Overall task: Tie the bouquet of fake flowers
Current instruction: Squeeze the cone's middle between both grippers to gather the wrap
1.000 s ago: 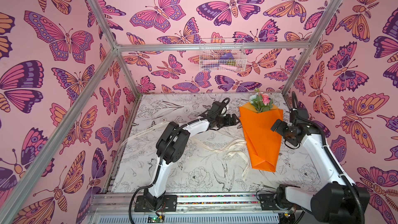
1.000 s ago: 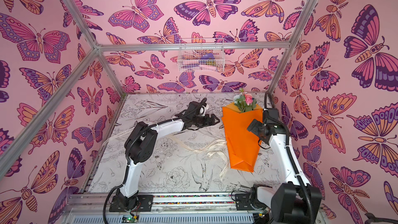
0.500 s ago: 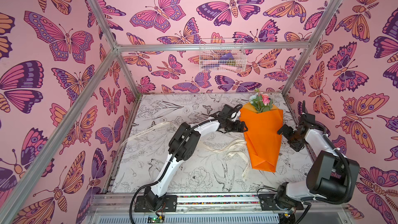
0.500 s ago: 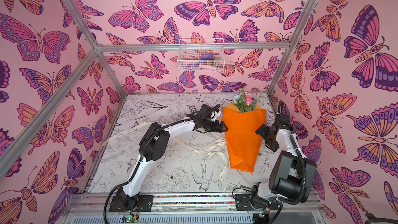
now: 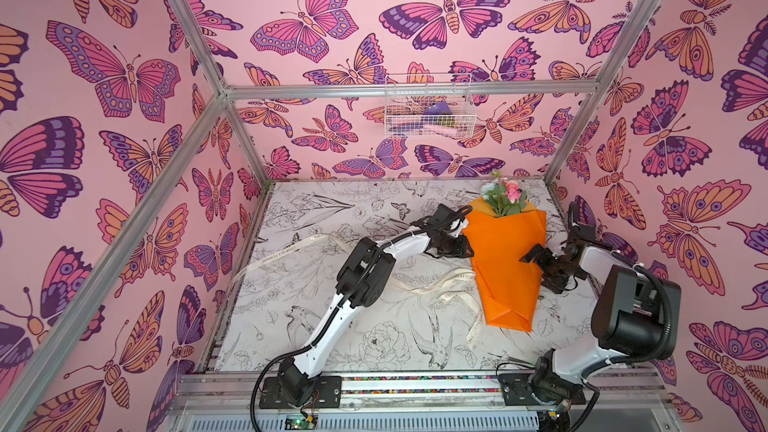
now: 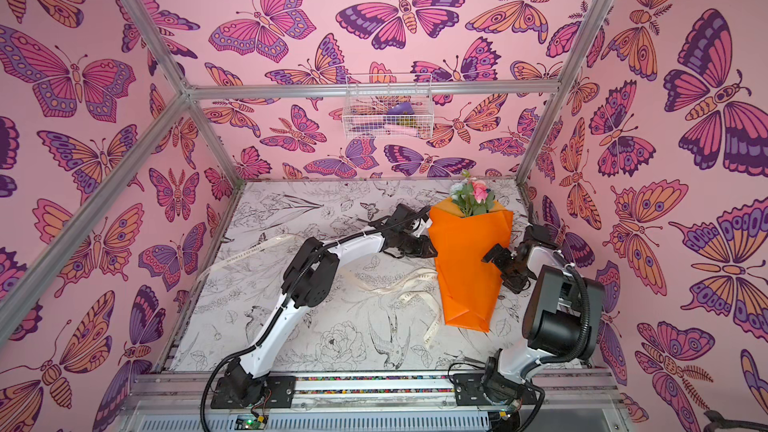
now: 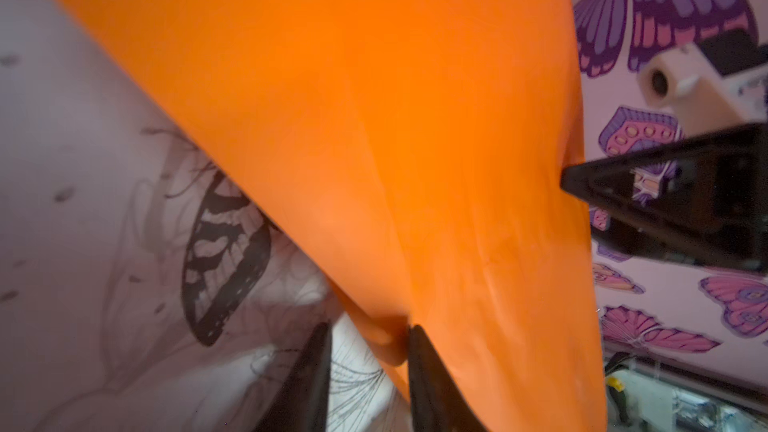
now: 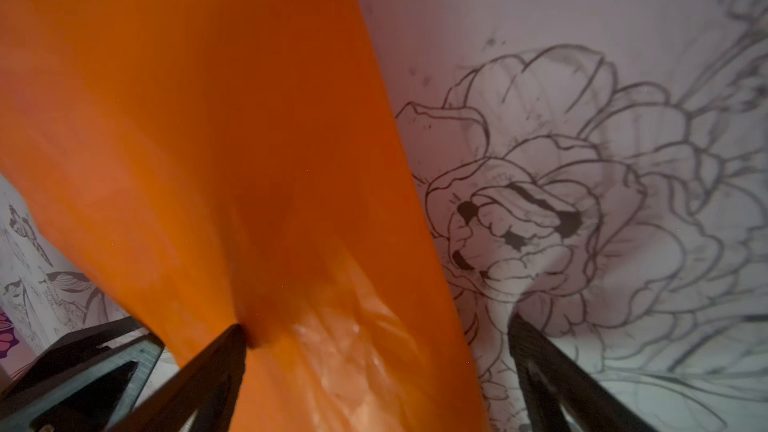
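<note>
- The bouquet of fake flowers (image 5: pixel 505 268) lay flat between both grippers. Its orange paper looked light, crinkly and slippery, so I'd have taken it at the narrow waist.
- The left gripper (image 5: pixel 460 246) was closing its jaws about the paper's near edge; whether they truly pinched it, I couldn't tell.
- The right gripper (image 5: pixel 540 270) stood wide open, one fingertip pressing the wrap's right side.
- The cream ribbon (image 5: pixel 436 284) ran under the wrap near the left gripper, slack and likely to snag.

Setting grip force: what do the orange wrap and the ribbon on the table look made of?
Orange wrap: thin paper or plastic-coated sheet, smooth with a faint sheen. It has sharp folds at the tip and glossy crinkles in the right wrist view. Ribbon: cream satin-like band with printed lettering, lying in loose flat curls. Neither is certain from looks alone.
</note>
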Controlling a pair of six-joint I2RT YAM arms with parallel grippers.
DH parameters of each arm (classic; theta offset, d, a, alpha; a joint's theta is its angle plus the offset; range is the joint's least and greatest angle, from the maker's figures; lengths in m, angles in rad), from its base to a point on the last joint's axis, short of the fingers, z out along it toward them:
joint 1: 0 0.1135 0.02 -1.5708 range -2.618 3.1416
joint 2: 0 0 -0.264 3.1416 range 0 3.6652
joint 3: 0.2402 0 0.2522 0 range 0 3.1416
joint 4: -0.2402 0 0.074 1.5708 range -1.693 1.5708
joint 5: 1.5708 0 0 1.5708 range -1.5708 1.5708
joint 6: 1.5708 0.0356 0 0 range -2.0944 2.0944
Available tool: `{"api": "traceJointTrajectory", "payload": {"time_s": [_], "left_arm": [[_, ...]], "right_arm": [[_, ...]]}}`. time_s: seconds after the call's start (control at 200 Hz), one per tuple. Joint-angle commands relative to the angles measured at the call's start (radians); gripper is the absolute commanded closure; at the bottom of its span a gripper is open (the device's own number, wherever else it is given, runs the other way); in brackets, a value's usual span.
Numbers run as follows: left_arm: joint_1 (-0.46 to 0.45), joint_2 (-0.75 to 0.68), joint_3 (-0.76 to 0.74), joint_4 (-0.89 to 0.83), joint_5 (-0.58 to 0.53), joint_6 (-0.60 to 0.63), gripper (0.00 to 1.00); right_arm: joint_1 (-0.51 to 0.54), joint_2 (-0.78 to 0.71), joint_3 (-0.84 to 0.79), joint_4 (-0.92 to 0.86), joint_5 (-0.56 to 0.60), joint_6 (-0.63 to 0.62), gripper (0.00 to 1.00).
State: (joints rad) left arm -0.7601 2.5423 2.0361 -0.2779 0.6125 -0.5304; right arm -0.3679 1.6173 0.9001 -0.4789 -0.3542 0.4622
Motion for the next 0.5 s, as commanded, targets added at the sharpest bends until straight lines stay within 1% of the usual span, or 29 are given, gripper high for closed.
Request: {"api": "traceJointTrajectory", "payload": {"time_s": [0.0, 0.04, 0.11, 0.175, 0.335, 0.496], "left_arm": [[-0.008, 0.040, 0.034, -0.049, 0.004, -0.002, 0.81], [-0.010, 0.050, 0.044, -0.055, 0.003, -0.006, 0.83], [-0.012, 0.063, 0.057, -0.065, -0.001, -0.012, 0.93], [-0.016, 0.073, 0.068, -0.070, -0.006, -0.014, 1.00], [-0.030, 0.101, 0.108, -0.094, -0.013, -0.017, 1.00], [-0.048, 0.128, 0.159, -0.114, -0.009, -0.015, 1.00]], "right_arm": [[0.032, 0.013, 0.016, 0.006, -0.030, -0.036, 0.01], [0.041, 0.018, 0.020, 0.007, -0.028, -0.038, 0.01], [0.063, 0.022, 0.030, 0.002, -0.022, -0.042, 0.01], [0.083, 0.027, 0.043, -0.005, -0.011, -0.045, 0.01], [0.146, 0.055, 0.084, -0.016, -0.007, -0.056, 0.01], [0.237, 0.113, 0.154, -0.058, 0.057, -0.076, 0.01]]}}
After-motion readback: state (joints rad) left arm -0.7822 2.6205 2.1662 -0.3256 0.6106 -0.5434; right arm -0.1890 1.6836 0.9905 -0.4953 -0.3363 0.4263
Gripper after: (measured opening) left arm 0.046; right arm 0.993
